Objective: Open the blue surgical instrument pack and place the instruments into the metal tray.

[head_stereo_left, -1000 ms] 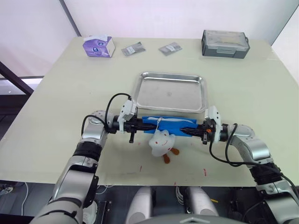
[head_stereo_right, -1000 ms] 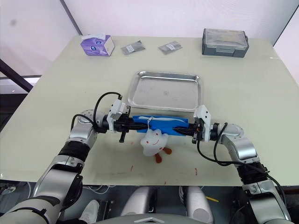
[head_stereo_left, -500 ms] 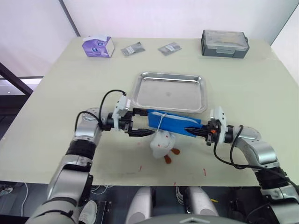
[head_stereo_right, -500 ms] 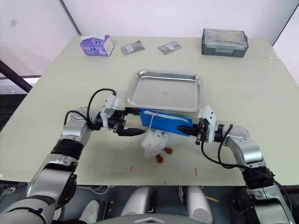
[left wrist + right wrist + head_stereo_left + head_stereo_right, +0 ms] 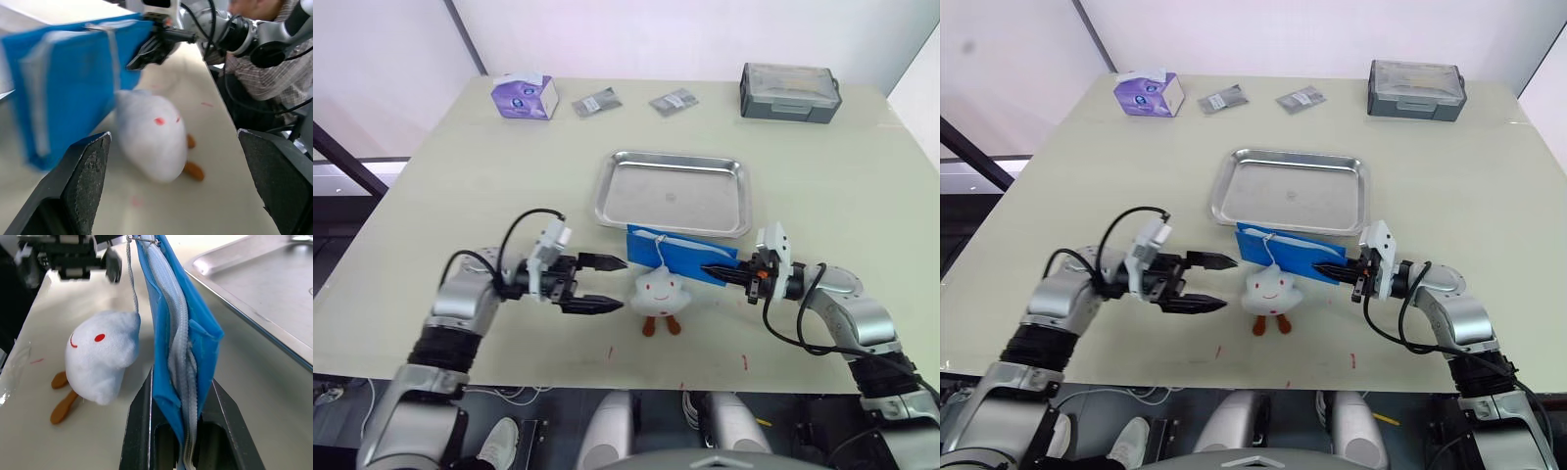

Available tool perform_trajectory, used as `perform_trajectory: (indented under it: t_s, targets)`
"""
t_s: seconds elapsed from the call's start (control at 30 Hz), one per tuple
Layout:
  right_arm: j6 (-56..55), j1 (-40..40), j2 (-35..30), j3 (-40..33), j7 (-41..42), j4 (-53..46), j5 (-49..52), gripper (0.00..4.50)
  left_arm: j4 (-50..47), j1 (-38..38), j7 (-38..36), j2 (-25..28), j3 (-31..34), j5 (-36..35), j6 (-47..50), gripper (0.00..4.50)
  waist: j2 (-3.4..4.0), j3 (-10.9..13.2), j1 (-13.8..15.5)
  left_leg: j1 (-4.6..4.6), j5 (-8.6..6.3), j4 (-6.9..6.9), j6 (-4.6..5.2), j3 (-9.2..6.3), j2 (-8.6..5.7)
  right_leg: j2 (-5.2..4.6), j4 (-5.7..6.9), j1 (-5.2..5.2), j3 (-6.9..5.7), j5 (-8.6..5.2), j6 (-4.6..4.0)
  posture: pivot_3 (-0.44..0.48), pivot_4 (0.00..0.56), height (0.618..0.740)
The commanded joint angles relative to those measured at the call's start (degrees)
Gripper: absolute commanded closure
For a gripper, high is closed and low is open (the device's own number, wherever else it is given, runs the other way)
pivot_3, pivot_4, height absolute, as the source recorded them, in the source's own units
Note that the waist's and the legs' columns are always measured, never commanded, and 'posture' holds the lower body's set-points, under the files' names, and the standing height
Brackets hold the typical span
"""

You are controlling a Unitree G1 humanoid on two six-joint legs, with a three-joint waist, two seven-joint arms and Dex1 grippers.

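The blue surgical instrument pack (image 5: 682,254) stands on edge, zipped, just before the empty metal tray (image 5: 673,193).

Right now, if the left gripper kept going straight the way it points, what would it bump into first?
Probably the white plush toy hanging from the blue pack; the open left gripper points toward it, though depth is hard to judge.
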Motion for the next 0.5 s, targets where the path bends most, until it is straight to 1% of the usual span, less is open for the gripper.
perform_trajectory:
  t_s: [0.03, 0.1, 0.2, 0.3, 0.33, 0.37, 0.4, 0.47, 0.5]
  targets:
    - [-1.34, 0.31, 0.54, -1.16, -0.04, -2.51, 1.26, 4.50, -2.03, -0.48, 8.93, -3.93, -1.80, 5.93, -0.62, 0.07, 0.00, 0.00, -0.06, 0.01, 0.00, 0.00, 0.00, -0.01, 0.00, 0.02, 0.01, 0.00, 0.00, 0.00, 0.00, 0.000, 0.150, 0.738]
    - [-1.47, 0.49, 0.67, -1.04, -0.12, -2.65, 1.21, 4.50, -1.87, -0.44, 10.85, -5.09, -2.99, 8.37, -1.05, 0.07, 0.00, 0.00, -0.27, 0.02, 0.00, 0.00, 0.00, 0.00, -0.01, 0.01, 0.02, 0.00, 0.01, 0.00, 0.00, 0.000, 0.150, 0.738]
    - [-1.52, 0.55, 0.81, -1.07, -0.17, -2.81, 1.18, 4.50, -1.53, -0.22, 11.76, -5.85, -4.44, 11.09, -2.19, 0.07, 0.00, 0.00, -0.30, 0.03, 0.00, 0.00, 0.00, 0.03, -0.01, 0.03, 0.04, -0.01, 0.04, 0.00, 0.00, 0.000, 0.150, 0.738]
    - [-1.84, 0.50, 0.88, -1.26, -0.30, -2.69, 1.10, 4.50, -1.45, 0.15, 12.18, -7.18, -5.16, 11.64, -1.68, 0.07, 0.01, 0.00, -0.20, 0.03, 0.00, 0.00, 0.00, 0.04, -0.01, 0.03, 0.03, -0.01, 0.04, 0.00, 0.00, 0.000, 0.150, 0.738]
    - [-2.02, 0.54, 0.96, -1.28, -0.42, -2.67, 1.05, 4.50, -1.93, 0.44, 12.03, -7.85, -4.65, 10.44, -0.32, 0.29, 0.01, 0.00, -0.16, 0.03, 0.00, 0.00, 0.00, 0.04, -0.01, 0.02, 0.03, 0.00, 0.04, 0.00, 0.00, 0.000, 0.150, 0.738]
    - [-2.13, 0.57, 1.01, -1.27, -0.51, -2.67, 1.01, 4.50, -2.26, 0.63, 11.86, -8.28, -4.25, 9.67, 0.53, 0.63, 0.01, 0.00, -0.15, 0.03, 0.00, 0.00, 0.00, 0.04, -0.01, 0.02, 0.02, 0.00, 0.04, 0.00, 0.00, 0.000, 0.150, 0.738]
    - [-2.31, 0.66, 1.07, -1.30, -0.62, -2.72, 0.97, 4.50, -3.74, 1.05, 10.89, -8.20, -3.70, 7.52, 3.31, 0.80, 0.01, 0.00, -0.15, 0.03, 0.00, 0.00, 0.00, 0.04, -0.01, 0.02, 0.02, 0.00, 0.04, 0.00, 0.00, 0.000, 0.150, 0.738]
    - [-2.70, 0.92, 0.97, -1.28, -0.55, -2.81, 0.80, 4.50, -6.06, 1.90, 8.82, -6.92, -3.17, 5.07, 7.00, 1.39, 0.01, 0.00, -0.20, 0.02, 0.00, 0.00, 0.00, 0.04, -0.01, 0.02, 0.02, 0.00, 0.04, 0.00, 0.00, 0.000, 0.150, 0.738]
    - [-2.83, 1.04, 0.94, -1.32, -0.54, -2.83, 0.80, 4.50, -7.29, 2.21, 8.45, -6.34, -2.66, 3.96, 8.74, 2.05, 0.00, 0.00, -0.23, 0.02, 0.00, 0.00, 0.00, 0.04, 0.00, 0.01, 0.02, 0.00, 0.05, 0.00, 0.00, 0.000, 0.150, 0.738]
